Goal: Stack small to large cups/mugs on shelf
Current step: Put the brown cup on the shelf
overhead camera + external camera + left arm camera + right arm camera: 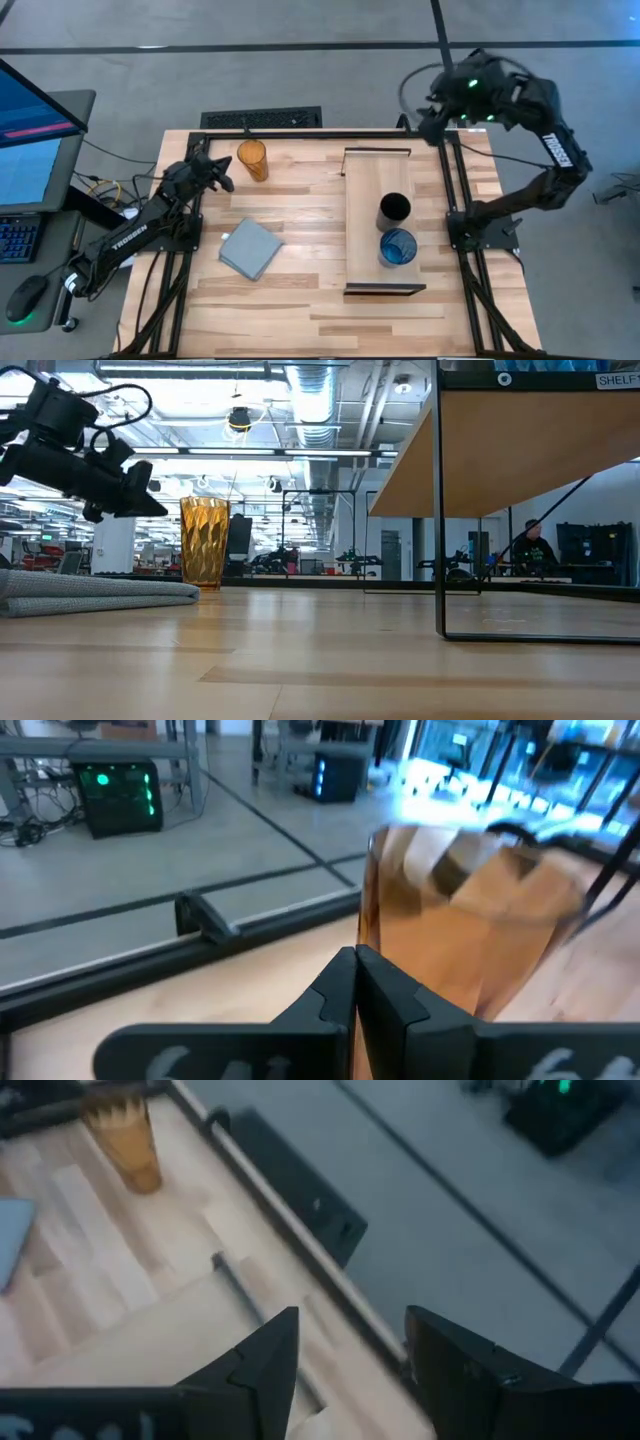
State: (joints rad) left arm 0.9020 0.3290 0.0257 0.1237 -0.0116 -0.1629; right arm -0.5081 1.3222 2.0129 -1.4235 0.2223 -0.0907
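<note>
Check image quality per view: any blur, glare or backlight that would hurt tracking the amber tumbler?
Left wrist view: amber tumbler is smeared by blur, with bright blue-white glare behind it. Low view: tumbler sharp but backlit by ceiling lights; left gripper reads as a dark silhouette. High view: even light, tumbler crisp. Right wrist view: soft throughout, tumbler fuzzy.

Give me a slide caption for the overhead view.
Black cup and blue cup on the shelf; amber tumbler waits beside the left gripper.
</note>
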